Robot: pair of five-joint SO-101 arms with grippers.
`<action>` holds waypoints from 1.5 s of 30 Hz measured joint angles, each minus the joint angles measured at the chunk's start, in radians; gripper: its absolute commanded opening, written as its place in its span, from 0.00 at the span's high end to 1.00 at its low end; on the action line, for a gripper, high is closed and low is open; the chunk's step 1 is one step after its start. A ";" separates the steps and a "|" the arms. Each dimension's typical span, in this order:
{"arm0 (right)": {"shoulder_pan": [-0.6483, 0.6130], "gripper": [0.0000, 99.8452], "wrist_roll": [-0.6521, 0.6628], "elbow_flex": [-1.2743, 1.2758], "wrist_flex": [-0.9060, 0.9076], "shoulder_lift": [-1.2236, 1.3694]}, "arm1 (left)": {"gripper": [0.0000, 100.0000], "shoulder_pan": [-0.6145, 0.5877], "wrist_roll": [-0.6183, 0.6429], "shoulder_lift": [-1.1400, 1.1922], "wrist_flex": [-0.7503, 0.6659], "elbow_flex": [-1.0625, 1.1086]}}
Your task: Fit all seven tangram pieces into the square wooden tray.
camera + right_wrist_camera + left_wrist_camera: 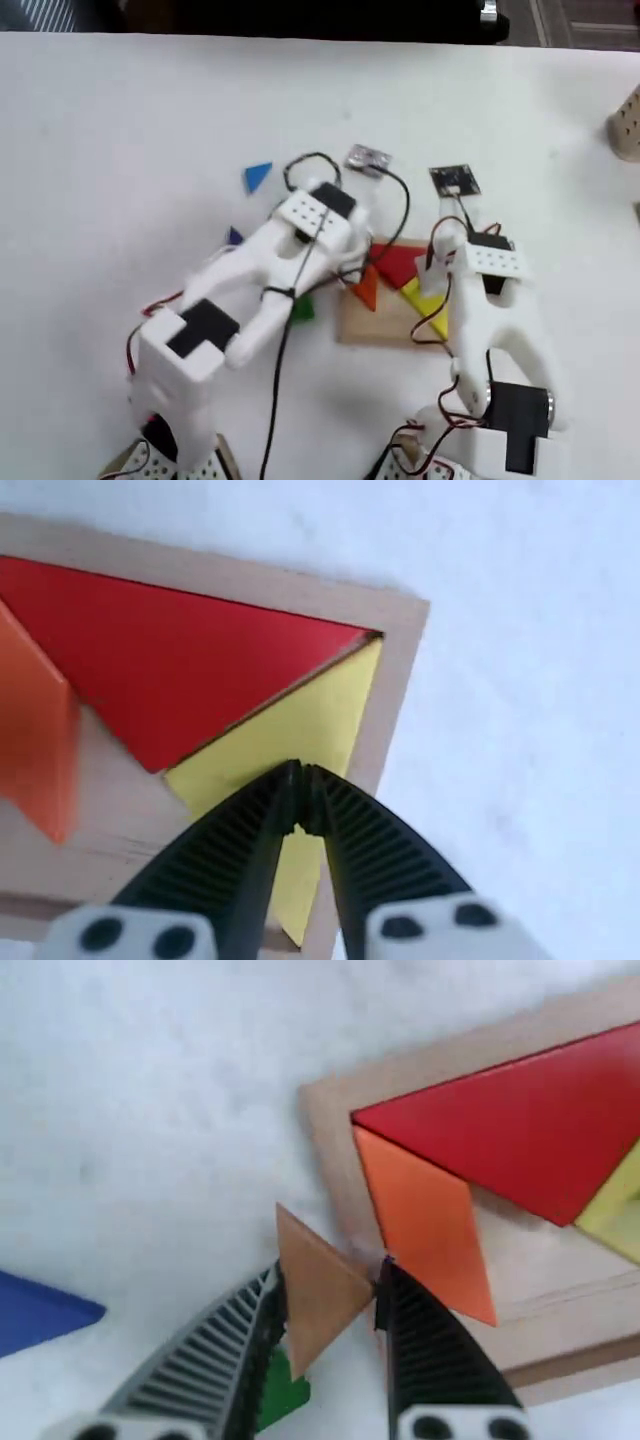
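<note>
A fixed camera looks down on the whole table [120, 120] from well above, while both wrist cameras look down from close by, sharing the red triangle [190, 660] in the wooden tray [325, 1130].

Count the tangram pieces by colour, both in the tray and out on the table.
red piece: 1
yellow piece: 1
orange piece: 1
tan piece: 1
green piece: 1
light blue piece: 1
dark blue piece: 1
Total: 7

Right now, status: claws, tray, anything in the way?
Left claw shut on tan triangle at tray edge. Right claw shut over yellow triangle. Blue piece, green piece outside.
</note>
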 measured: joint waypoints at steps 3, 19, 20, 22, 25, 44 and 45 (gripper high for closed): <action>0.052 0.98 0.000 0.000 0.015 0.000 | 0.93 0.037 0.002 0.000 -0.021 0.018; 0.227 0.98 0.021 0.034 0.055 0.003 | 0.93 0.107 -0.169 -0.330 -0.348 0.373; 0.229 0.98 0.029 0.034 0.055 0.003 | 0.93 0.107 -0.181 -0.344 -0.390 0.402; 0.232 0.98 0.034 0.035 0.055 0.003 | 0.89 0.107 -0.186 -0.348 -0.443 0.419; 0.233 0.98 0.035 0.035 0.055 0.003 | 0.83 0.132 -0.184 -0.334 -0.473 0.414; 0.233 0.98 0.043 0.035 0.055 0.003 | 0.79 0.155 0.097 -0.060 -0.325 0.163; 0.233 0.98 0.043 0.035 0.055 0.003 | 0.79 0.157 0.106 -0.068 -0.308 0.163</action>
